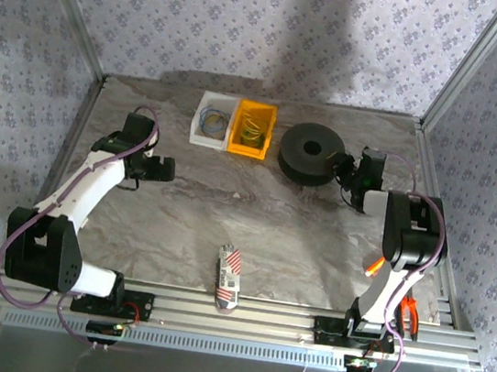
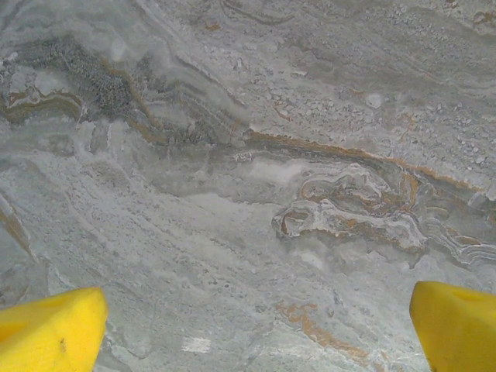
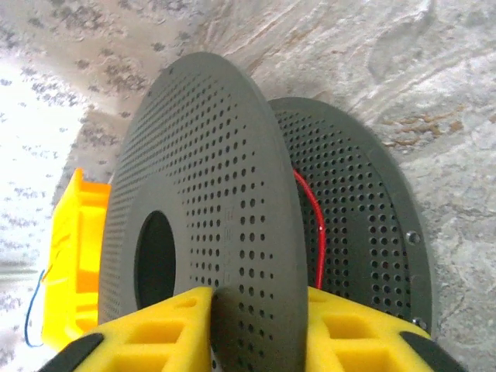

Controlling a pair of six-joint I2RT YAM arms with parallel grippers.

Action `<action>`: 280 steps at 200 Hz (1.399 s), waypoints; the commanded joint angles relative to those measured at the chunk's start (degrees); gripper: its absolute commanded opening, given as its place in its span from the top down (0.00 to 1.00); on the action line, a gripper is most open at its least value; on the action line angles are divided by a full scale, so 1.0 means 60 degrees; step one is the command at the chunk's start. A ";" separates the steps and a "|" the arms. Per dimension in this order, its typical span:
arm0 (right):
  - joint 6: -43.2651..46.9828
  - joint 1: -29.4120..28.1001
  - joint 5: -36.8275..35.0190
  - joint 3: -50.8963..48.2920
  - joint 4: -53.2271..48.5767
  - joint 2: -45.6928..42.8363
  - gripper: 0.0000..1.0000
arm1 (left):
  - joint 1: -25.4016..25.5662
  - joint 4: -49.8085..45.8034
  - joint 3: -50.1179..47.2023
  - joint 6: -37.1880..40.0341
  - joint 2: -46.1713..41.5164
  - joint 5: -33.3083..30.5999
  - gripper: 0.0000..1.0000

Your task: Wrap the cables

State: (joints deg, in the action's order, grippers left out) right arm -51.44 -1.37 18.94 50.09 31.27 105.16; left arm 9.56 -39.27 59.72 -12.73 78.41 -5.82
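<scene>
A black perforated spool lies at the back right of the table. My right gripper reaches it from the right. In the right wrist view my right gripper is closing on the near flange of the spool, one yellow pad on each face. A thin red wire runs between the flanges. Loops of thin yellow cable lie in the yellow bin. My left gripper hovers open over bare table at the left; its yellow fingertips stand far apart with nothing between them, gripper.
A white bin holding blue and yellow wire loops stands left of the yellow bin. A red-and-white striped object lies near the front edge. Orange-handled pliers rest at the front right. Frame posts and patterned walls enclose the table.
</scene>
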 commanded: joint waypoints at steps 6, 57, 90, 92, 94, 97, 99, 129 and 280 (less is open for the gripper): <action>0.0303 0.0111 -0.0392 -0.0103 -0.0726 -0.0877 0.93 | 0.0091 -0.0201 -0.0111 -0.0093 -0.0253 -0.0107 0.00; 0.1604 -0.0022 0.0172 -0.0838 -0.2605 -0.3816 1.00 | 0.0091 -0.0179 -0.0205 -0.0075 -0.0241 -0.0147 0.00; 0.2174 -0.0326 0.1060 -0.1280 -0.4332 -0.6025 1.00 | 0.0100 -0.0136 -0.0213 -0.0119 -0.0240 -0.0045 0.00; 0.2165 -0.0342 0.1098 -0.1298 -0.4368 -0.6093 1.00 | 0.0104 -0.0117 -0.0220 -0.0130 -0.0248 -0.0049 0.00; 0.2151 -0.0404 0.1186 -0.1358 -0.4463 -0.6249 1.00 | 0.0105 -0.0120 -0.0226 -0.0133 -0.0251 -0.0042 0.00; 0.2131 -0.0465 0.1250 -0.1424 -0.4555 -0.6437 1.00 | 0.0116 -0.0113 -0.0227 -0.0145 -0.0260 -0.0048 0.00; 0.2115 -0.0485 0.1266 -0.1443 -0.4583 -0.6504 1.00 | 0.0108 -0.0104 -0.0227 -0.0148 -0.0254 -0.0038 0.00; 0.1245 -0.1529 0.1675 -0.2290 -0.4381 -0.7802 1.00 | 0.0204 -0.0161 -0.0184 -0.0138 -0.0237 -0.0108 0.00; 0.2250 -0.3601 0.2281 -0.2745 -0.2704 -0.3214 1.00 | 0.1104 -0.0494 0.0084 -0.0258 -0.0103 -0.0315 0.00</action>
State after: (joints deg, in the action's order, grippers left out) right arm -46.39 -24.53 34.35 35.99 19.92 81.87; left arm 15.88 -40.71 59.00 -13.54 78.41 -6.87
